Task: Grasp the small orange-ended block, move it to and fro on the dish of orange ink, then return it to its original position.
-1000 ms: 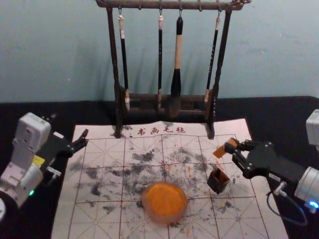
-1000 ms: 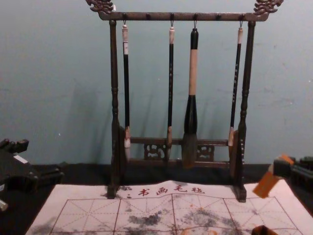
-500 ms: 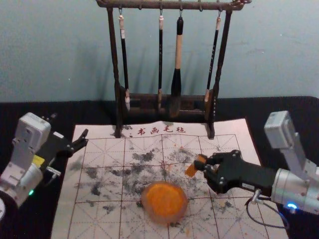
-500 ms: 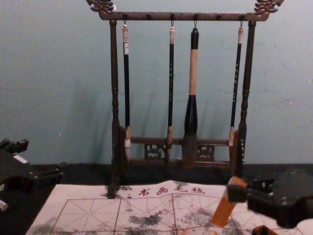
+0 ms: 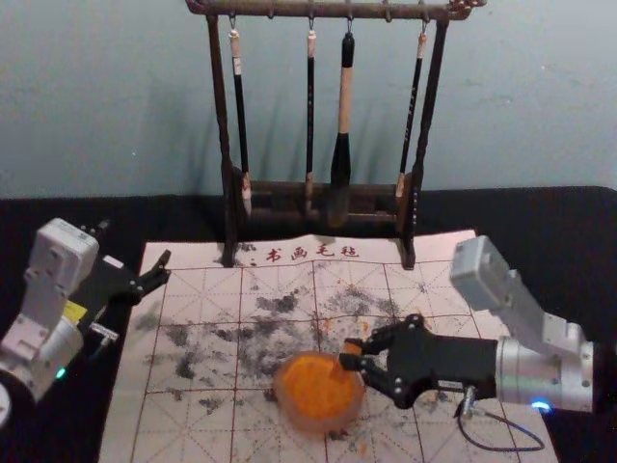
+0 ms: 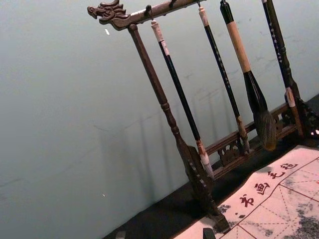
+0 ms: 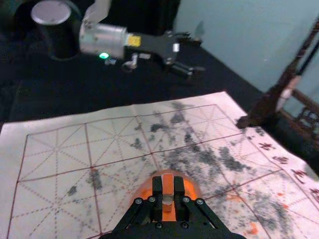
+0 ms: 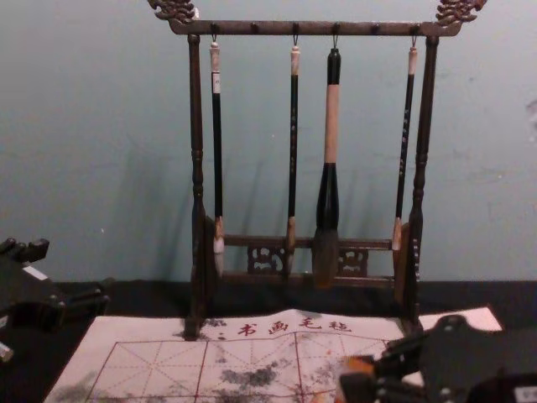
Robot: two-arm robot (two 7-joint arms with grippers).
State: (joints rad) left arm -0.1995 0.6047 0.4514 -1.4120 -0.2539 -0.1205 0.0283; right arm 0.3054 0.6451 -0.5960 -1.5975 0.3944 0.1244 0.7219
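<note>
So, a pale blue-green wall [image 5: 116,87] can be seen beyond both end effectors, and a black-covered desk [image 5: 549,217] is spread out under them. A gridded calligraphy mat [image 5: 183,429] with red lettering and dark ink smudges is laid beneath the right end effector [image 5: 353,354]. Straight ahead of that one, past the mat's lettering, a dark carved wooden brush rack [image 5: 220,106] is stood up. The left end effector [image 5: 135,242] is parked well apart, off to the right one's left and a bit farther forward, with its fingers spread and nothing held. Four calligraphy brushes [image 5: 341,164] are hung from the rack, ahead of the right end effector, one way chunkier than the rest. The dish of orange ink [image 5: 318,425] is set right by the right end effector's tips, mostly to their left. The small orange-ended block [image 7: 168,185] is pinched between those tips, over the dish; whether the ink is touched can't really be told.
</note>
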